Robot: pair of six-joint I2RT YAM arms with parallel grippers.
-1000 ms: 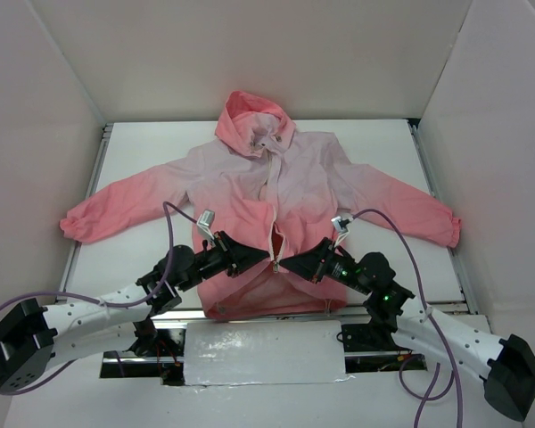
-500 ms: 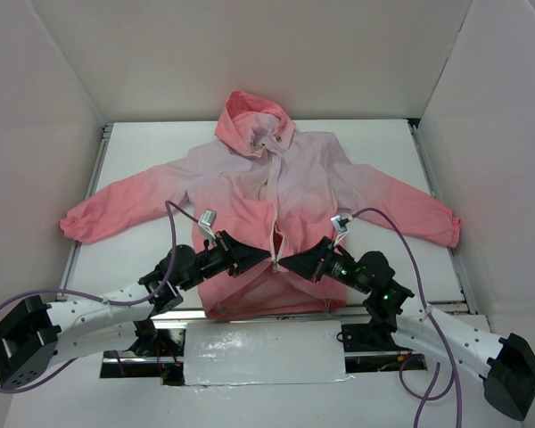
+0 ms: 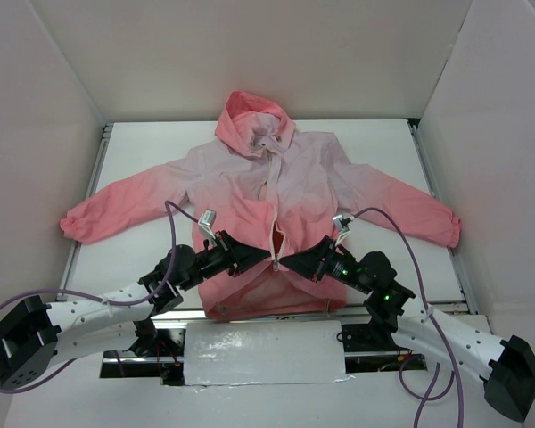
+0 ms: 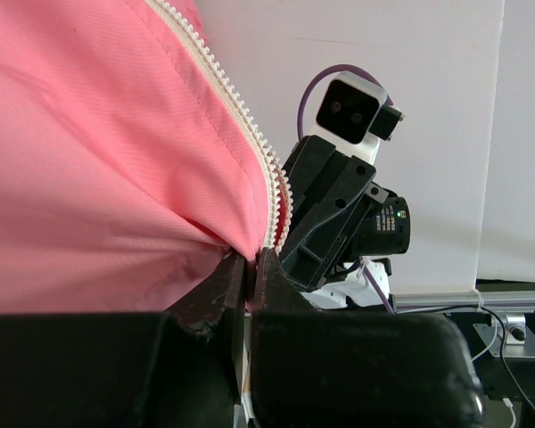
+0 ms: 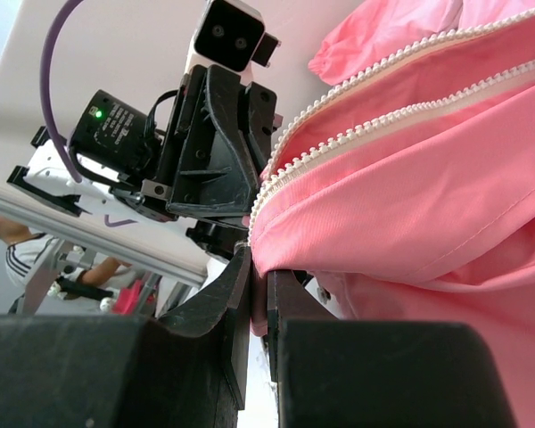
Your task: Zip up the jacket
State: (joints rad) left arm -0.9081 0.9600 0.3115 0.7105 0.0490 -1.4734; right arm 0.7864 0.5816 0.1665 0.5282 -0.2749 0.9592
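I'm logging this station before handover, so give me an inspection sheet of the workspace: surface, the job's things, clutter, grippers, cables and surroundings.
Surface: white tabletop, jacket spread over it.
Job's things: hooded pink rain jacket lying flat, sleeves out; white front zipper open at the lower front.
Clutter: nothing seen.
Grippers: left gripper and right gripper each shut on a zipper edge, tips nearly meeting.
Cables: purple cables loop above both arms.
Surroundings: white walls on three sides.

Robot lab, white enclosure walls [image 3: 276, 53], table [image 3: 143, 152], purple cables [image 5: 46, 71]
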